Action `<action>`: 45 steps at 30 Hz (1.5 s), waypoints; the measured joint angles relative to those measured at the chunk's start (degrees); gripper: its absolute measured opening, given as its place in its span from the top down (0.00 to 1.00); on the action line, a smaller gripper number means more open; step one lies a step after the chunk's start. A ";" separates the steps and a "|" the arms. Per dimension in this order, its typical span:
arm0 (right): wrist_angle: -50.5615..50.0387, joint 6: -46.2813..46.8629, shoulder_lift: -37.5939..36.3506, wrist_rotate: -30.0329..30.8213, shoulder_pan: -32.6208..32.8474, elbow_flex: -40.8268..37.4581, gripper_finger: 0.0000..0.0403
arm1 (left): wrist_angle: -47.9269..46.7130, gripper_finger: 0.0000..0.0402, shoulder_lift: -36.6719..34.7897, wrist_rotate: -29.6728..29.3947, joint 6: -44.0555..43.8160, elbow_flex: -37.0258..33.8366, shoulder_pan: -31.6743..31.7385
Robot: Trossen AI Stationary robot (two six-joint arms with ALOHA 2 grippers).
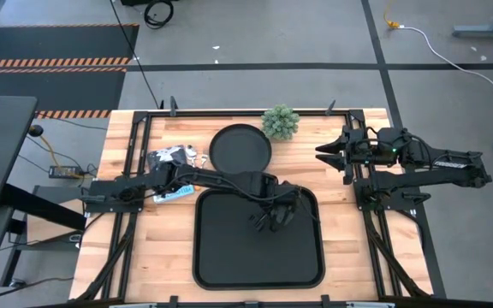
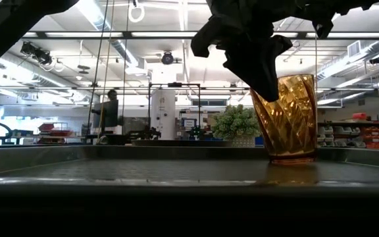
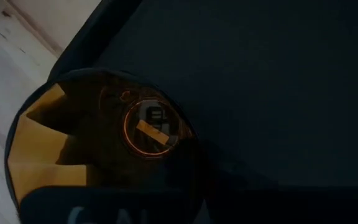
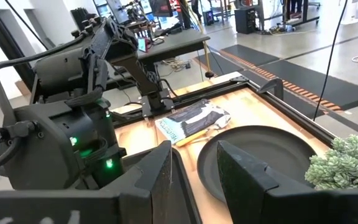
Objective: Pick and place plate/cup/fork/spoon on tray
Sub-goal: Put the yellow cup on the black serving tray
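- High view: the tray (image 1: 229,257) lies at the table's near middle, long side running left to right.
- The plate (image 1: 240,147) sits on the wood just behind the tray, beside a small potted plant (image 1: 281,121).
- Left arm reaches across the tray's right rear part; left gripper (image 1: 274,217) is over the cup there.
- Low view: the cup (image 2: 287,122) stands upright on the tray floor, a dark finger (image 2: 258,62) against its rim; fingers pinching the cup wall.
- Right gripper (image 1: 328,151) rests at the table's right rear, fingers slightly apart, holding nothing.
- A crumpled packet (image 1: 174,158) lies left of the plate.
- Fork and spoon: cannot tell where.
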 joint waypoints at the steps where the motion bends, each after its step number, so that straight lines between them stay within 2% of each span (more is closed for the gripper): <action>1: 0.00 0.18 0.00 -0.01 0.00 0.00 0.67 | 0.00 0.87 0.02 0.00 0.36 0.00 -0.02; 11: 0.00 0.19 0.00 0.00 0.00 0.00 0.67 | 1.64 0.67 0.02 -1.44 1.07 0.00 -0.20; 19: 0.01 0.19 0.02 0.00 0.00 0.00 0.67 | 2.48 0.58 -0.22 -4.96 -1.60 0.77 -0.87; 23: 0.00 0.56 0.02 0.00 0.00 0.00 0.67 | 1.05 0.56 -0.42 -8.31 -2.47 2.28 -1.78; 28: 0.00 0.57 0.02 0.00 0.00 0.00 0.67 | -3.50 0.56 -0.44 -9.47 -4.96 4.82 -2.86; 32: 0.00 0.61 0.02 0.00 0.00 0.00 0.67 | -8.41 0.56 -0.76 -14.65 -9.09 4.90 -3.48; 36: 0.00 0.63 0.02 0.00 0.00 0.02 0.67 | -13.12 0.56 -1.69 -16.13 -14.93 4.90 -3.13; 41: 0.23 0.79 0.02 0.02 0.02 0.02 0.67 | -13.98 0.58 -3.29 -18.64 -20.59 4.87 -3.08; 43: 0.43 1.21 0.01 0.02 0.02 0.02 0.67 | -14.40 0.60 -3.67 -18.73 -23.85 4.94 -2.73; 45: 0.59 1.25 0.02 0.02 0.02 0.02 0.67 | -15.48 0.61 -3.60 -15.18 -27.74 4.67 -1.94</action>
